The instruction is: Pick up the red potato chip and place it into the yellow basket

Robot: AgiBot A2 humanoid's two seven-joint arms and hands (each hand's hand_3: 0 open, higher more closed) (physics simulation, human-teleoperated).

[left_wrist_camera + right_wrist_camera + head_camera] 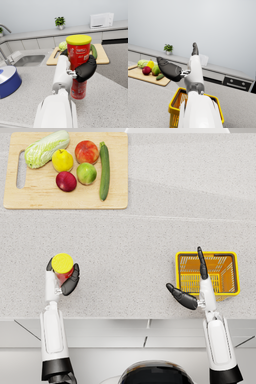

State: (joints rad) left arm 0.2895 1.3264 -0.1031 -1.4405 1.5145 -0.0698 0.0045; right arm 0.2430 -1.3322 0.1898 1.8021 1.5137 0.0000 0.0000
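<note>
The red potato chip can (63, 268) with its yellow lid is held upright just above the counter at the left; my left hand (66, 279) is wrapped around it. In the left wrist view the can (78, 57) has dark fingers (86, 70) curled round its middle, and its base is a little off the counter. The yellow basket (230, 273) sits at the right, empty. My right hand (192, 287) hovers over the basket's near left corner with fingers spread and holds nothing. The right wrist view shows that hand (179, 67) above the basket (175, 103).
A wooden cutting board (40, 198) at the back left carries a cabbage (46, 148), a cucumber (104, 170) and several fruits. The left wrist view shows a sink (28, 60) and a blue pot (8, 81) off to one side. The counter's front edge (130, 318) runs just under both hands.
</note>
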